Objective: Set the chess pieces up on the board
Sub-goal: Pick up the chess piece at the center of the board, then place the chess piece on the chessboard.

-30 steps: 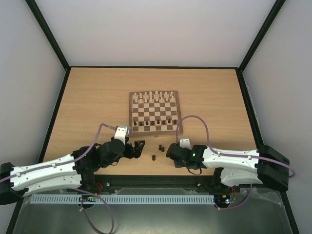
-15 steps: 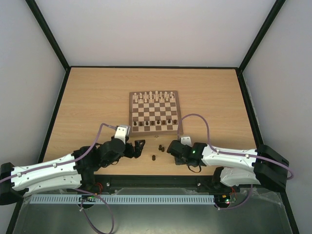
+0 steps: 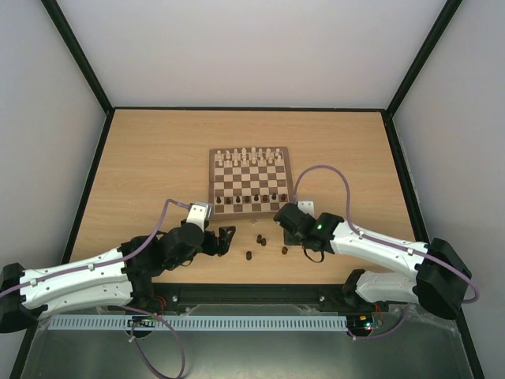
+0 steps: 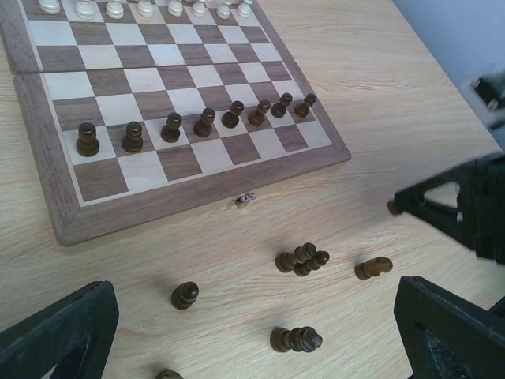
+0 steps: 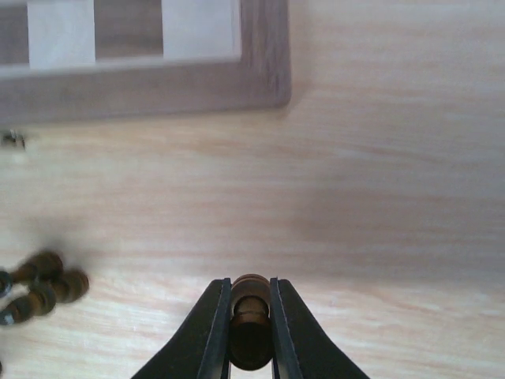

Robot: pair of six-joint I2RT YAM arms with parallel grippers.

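My right hand is shut tight on a dark piece, which I judge lies along its fingers. The board corner sits ahead and left, close by. Both wrist views show that grip; overhead hides it. My left hand gapes empty beside loose pieces on the surface.

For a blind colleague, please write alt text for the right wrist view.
The right gripper is shut on a dark chess piece over the wooden table. A corner of the board shows upper left, loose dark pieces lower left.
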